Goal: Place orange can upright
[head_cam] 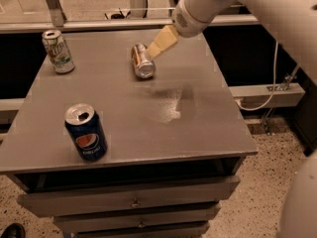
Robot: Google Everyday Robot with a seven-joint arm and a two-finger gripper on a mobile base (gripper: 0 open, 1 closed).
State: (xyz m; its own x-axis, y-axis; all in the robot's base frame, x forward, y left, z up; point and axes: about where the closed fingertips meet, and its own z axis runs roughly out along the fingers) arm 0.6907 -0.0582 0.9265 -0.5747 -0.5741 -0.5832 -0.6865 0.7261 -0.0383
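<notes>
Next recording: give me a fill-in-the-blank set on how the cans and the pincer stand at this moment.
1. The orange can lies on its ____ on the grey table.
2. The blue Pepsi can stands ____ near the table's front edge.
3. The pincer is closest to the ____ can.
4. The table holds ____ cans in all.

Missing words: side; upright; orange; three.

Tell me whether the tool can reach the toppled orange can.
Probably yes: the tool hangs right by the orange can, nothing lies between them, and the Pepsi can stands well away.
</notes>
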